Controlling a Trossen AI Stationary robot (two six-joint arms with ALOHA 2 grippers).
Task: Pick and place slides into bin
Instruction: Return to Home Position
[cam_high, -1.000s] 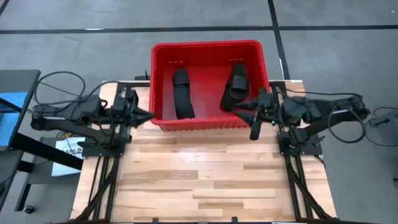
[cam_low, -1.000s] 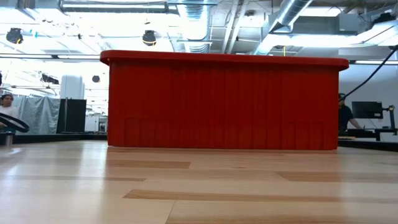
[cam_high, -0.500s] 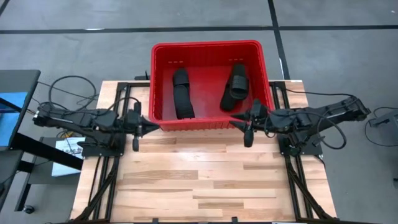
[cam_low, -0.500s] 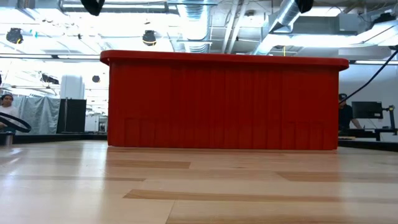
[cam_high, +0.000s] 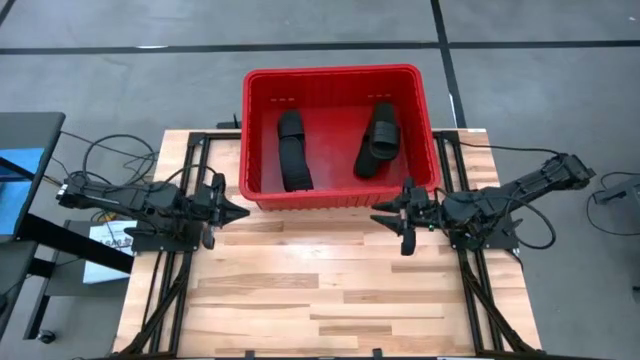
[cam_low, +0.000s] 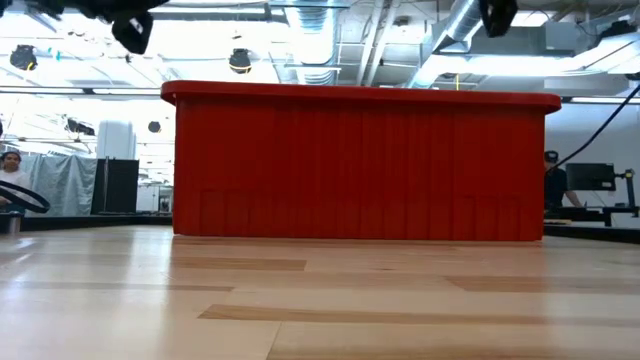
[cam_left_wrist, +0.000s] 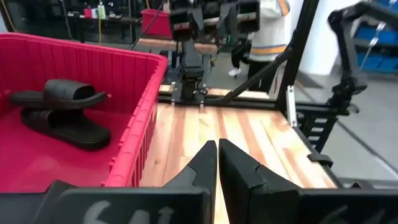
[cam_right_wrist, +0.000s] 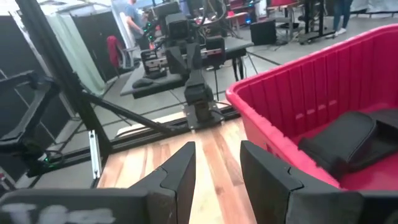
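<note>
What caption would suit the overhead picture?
Slides lie in the bin; left pincer shut, right pincer open, both empty.

Grey concrete floor (cam_high: 540, 100) surrounds the wooden table (cam_high: 320, 300).

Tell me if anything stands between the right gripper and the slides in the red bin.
Yes. The open right gripper hangs above the table, outside the bin by its near right corner. The bin's near wall and rim stand between it and the slides lying inside. Nothing else visible intervenes. The left gripper hangs opposite, shut.
</note>
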